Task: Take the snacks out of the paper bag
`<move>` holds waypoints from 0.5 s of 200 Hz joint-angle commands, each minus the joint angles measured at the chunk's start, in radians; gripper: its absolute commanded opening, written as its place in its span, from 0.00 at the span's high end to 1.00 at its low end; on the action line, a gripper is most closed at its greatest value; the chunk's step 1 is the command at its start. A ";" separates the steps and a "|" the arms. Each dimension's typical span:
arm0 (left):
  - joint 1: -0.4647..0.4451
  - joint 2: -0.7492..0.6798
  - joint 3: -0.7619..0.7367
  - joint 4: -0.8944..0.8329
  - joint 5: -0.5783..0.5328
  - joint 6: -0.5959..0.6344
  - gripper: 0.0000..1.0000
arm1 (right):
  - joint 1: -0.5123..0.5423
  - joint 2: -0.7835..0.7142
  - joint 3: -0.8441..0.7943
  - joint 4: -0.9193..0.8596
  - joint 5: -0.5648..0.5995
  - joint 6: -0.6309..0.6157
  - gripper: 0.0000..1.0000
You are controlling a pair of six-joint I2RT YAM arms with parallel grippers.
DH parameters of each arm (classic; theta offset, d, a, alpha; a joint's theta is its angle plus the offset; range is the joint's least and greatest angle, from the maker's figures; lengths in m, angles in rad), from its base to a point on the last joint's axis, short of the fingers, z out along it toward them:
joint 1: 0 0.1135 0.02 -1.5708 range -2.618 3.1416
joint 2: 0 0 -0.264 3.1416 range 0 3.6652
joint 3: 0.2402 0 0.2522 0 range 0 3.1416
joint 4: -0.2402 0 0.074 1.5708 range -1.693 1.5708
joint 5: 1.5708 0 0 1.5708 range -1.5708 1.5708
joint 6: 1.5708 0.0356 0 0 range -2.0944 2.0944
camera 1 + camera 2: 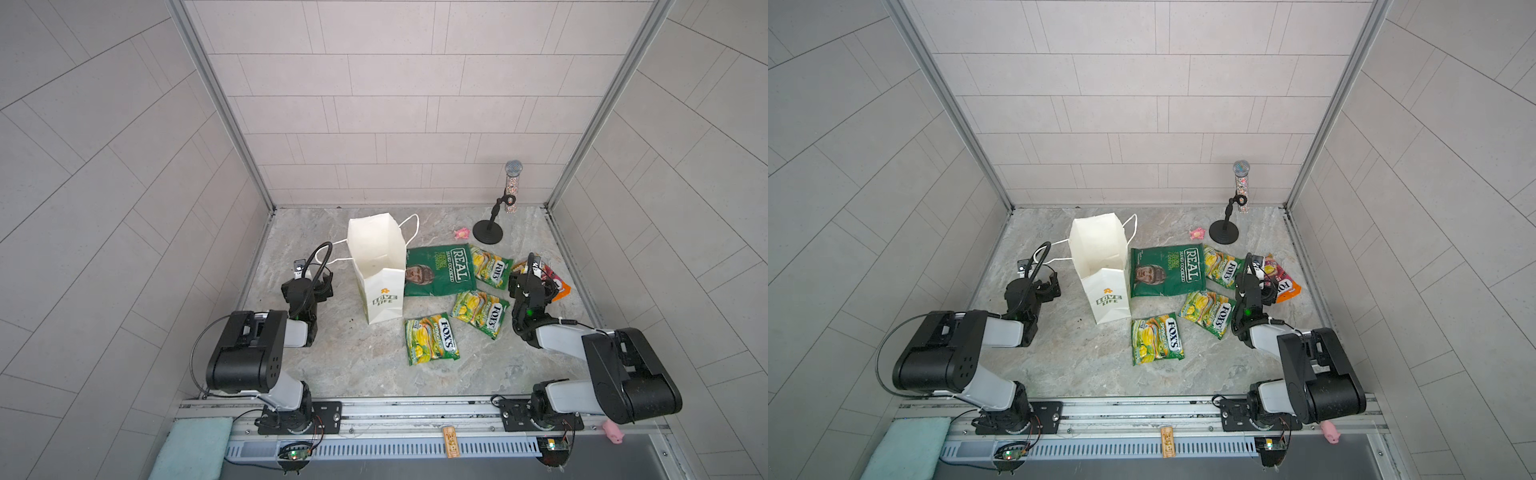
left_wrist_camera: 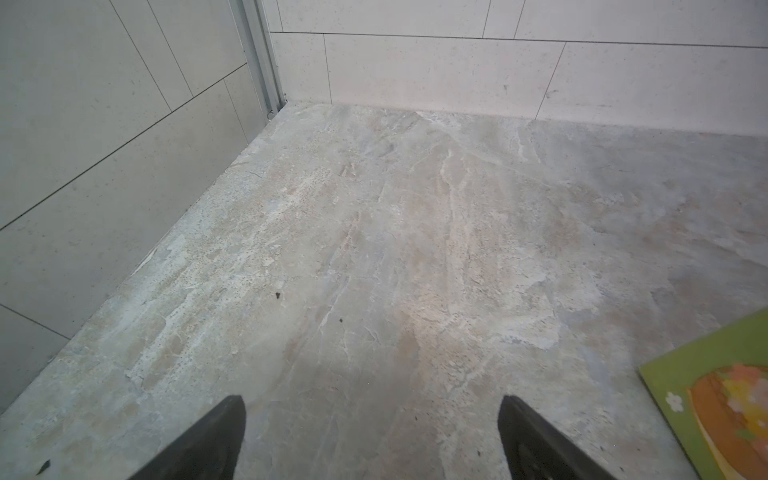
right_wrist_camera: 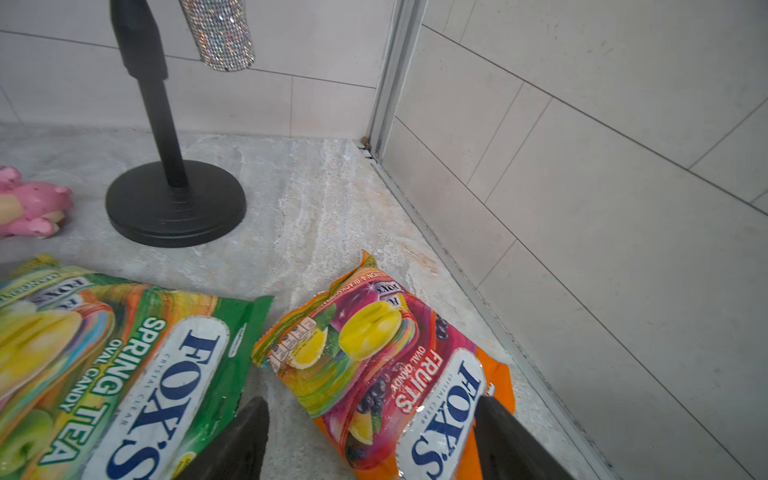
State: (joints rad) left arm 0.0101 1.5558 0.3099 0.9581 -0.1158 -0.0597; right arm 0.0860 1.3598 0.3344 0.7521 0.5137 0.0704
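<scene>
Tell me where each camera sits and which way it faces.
Top views: high over the front rail, looking down at the table, paper bag, left arm and right arm.
Left wrist: on the left arm, facing the table's far-left corner; open left tool shows.
Right wrist: on the right arm, low over the orange packet; open right tool shows.
Shared: right wrist and top views both show the black stand.
</scene>
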 commanded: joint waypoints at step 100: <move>0.000 0.028 0.054 0.023 -0.004 0.001 0.00 | -0.063 0.216 -0.031 0.333 -0.276 0.005 0.10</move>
State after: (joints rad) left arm 0.0147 1.5867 0.3515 0.9855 -0.1143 -0.0620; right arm 0.0216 1.5879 0.2440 1.1030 0.2497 0.0891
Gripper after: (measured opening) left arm 0.999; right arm 0.863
